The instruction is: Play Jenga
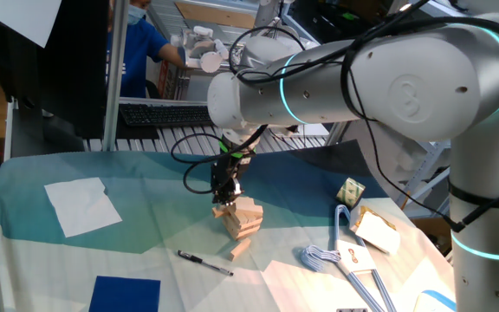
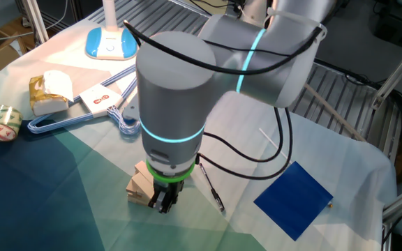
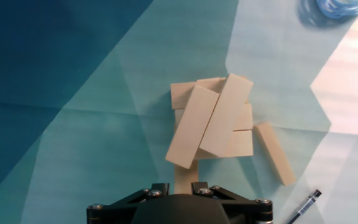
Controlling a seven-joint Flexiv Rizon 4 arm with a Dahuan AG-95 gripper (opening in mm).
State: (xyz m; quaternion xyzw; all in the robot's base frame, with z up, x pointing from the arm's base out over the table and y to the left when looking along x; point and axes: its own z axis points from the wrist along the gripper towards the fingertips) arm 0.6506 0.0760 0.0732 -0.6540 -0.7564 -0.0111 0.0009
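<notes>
Jenga stack (image 3: 211,124) sat mid-counter on teal cloth (image 3: 73,93), top blocks skewed. Claw (image 1: 224,192) hovered at stack's edge; open or closed, couldn't tell. Loose block (image 3: 275,152) lay beside. Blocks looked light, stiff, smooth; stack tippy. Best pinch on long sides.

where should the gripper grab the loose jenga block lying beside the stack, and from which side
Probably from straight above, pinching the loose block across its two long sides near the middle. It lies flat on the cloth, apart from the Jenga stack, so both long faces look open. The pen sits past its near end.
</notes>
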